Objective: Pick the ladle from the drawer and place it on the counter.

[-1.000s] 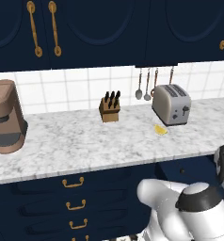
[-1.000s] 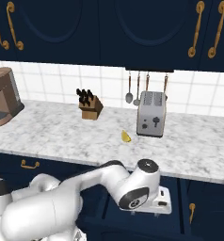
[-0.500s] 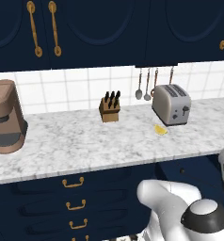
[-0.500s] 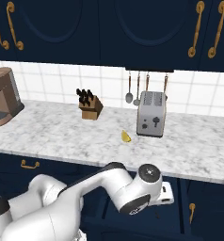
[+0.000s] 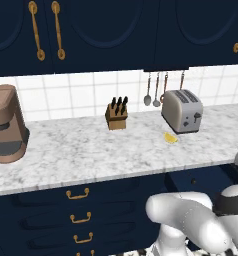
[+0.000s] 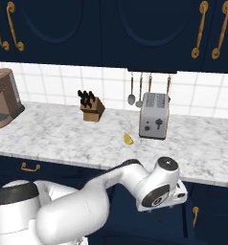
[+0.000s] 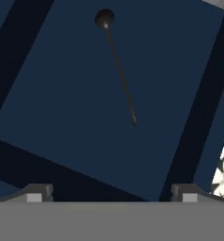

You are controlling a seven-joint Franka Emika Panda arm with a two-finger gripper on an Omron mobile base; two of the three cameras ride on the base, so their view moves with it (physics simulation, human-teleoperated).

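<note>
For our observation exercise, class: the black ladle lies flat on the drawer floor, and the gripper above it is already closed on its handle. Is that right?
Not quite. The ladle does lie flat on the floor of the drawer, but the gripper is open and apart from it, holding nothing. The hand view shows its two fingertips spread wide, with the handle well clear of them.
</note>
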